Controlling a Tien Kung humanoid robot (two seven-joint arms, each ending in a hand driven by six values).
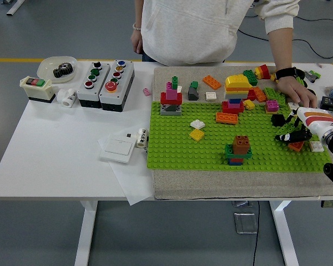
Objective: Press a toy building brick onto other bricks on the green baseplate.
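The robot's right hand [293, 136] reaches in from the right side. Its black fingers [288, 136] stand apart, the nearer one partly over a small orange-red plastic brick [296, 146], but I cannot tell for sure if that finger rests on it. The brick sits just to the right of the fingertips, on the right part of the flat green bumpy baseplate [177, 144]. The hand looks low so it can push the brick down.

A little stack with a brown brick on top [237, 149] stands well to the left of the fingers. It may be where the brick should go.

Behind the fingers, a person's hand [297, 92] rests among loose bricks, maybe to keep the plate from sliding. The left hand is not seen.
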